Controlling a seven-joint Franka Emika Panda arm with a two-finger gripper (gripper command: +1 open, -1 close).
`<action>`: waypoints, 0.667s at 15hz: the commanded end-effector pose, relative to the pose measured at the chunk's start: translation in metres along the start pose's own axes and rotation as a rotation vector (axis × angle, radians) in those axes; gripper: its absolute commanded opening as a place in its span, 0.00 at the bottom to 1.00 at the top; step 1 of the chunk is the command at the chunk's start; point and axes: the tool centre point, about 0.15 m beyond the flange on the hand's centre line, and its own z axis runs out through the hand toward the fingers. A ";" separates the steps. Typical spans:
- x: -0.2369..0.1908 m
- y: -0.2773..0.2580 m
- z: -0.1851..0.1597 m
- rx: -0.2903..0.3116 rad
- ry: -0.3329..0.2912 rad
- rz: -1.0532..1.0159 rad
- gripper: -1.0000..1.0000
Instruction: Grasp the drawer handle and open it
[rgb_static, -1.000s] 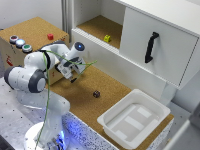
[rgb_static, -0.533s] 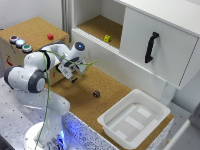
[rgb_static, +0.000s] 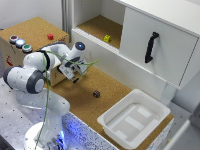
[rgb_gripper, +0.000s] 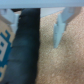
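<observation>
Inside, the open shelf (rgb_static: 95, 26) holds a small yellow object (rgb_static: 107, 38).

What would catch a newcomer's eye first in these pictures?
Probably the white robot arm, folded low over the cork-topped table at the exterior view's left, far from its target. Next, the black handle on the white cabinet front at the upper right. Then the empty white tray near the table's front edge, a small dark cube beside it.

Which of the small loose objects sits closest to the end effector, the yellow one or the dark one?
The small dark cube on the cork floor; it lies just beyond the end effector, while the small yellow block sits up inside the open cabinet shelf.
</observation>
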 end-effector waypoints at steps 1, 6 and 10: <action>0.007 0.003 -0.034 -0.156 -0.102 -0.088 1.00; 0.006 0.003 -0.044 -0.295 -0.107 -0.126 1.00; 0.006 0.006 -0.051 -0.425 -0.109 -0.159 1.00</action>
